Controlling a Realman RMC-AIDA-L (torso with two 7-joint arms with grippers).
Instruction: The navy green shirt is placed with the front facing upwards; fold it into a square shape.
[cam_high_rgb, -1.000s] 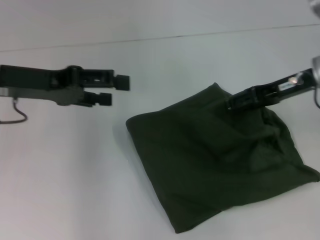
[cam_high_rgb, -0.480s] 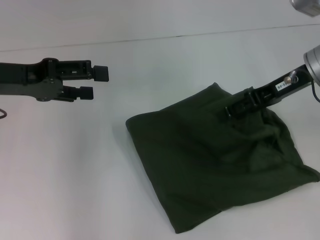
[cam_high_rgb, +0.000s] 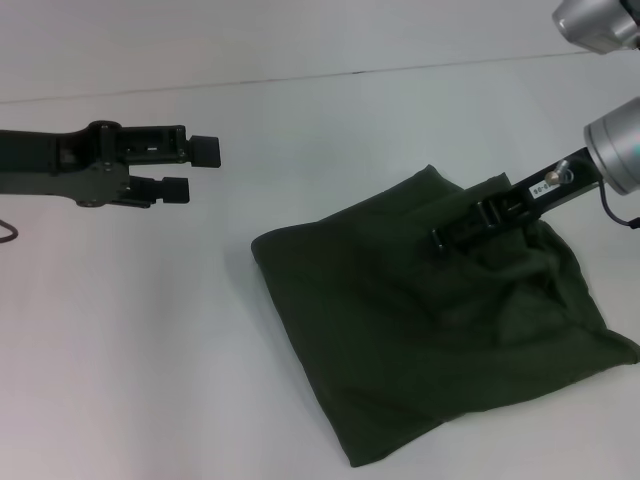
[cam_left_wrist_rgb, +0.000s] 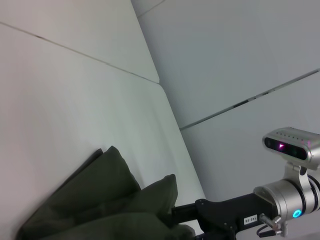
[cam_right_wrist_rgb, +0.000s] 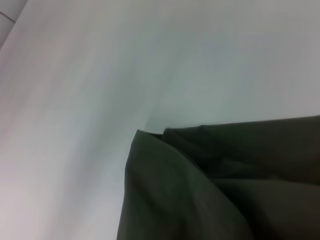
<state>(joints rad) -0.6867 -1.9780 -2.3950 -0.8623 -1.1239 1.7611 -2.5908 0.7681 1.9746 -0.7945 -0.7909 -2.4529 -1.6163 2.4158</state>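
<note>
Folded navy green shirt (cam_high_rgb: 420, 330) lies under right claw (cam_high_rgb: 445, 238), well apart from left claw (cam_high_rgb: 195, 168).

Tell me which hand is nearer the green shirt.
The right. The right hand sits over the green shirt at its far edge. The left hand hovers above the bare table, off to the shirt's left and apart from it.

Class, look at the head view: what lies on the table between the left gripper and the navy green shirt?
Nothing: between the left gripper and the navy green shirt only bare white table shows in the head view.
</note>
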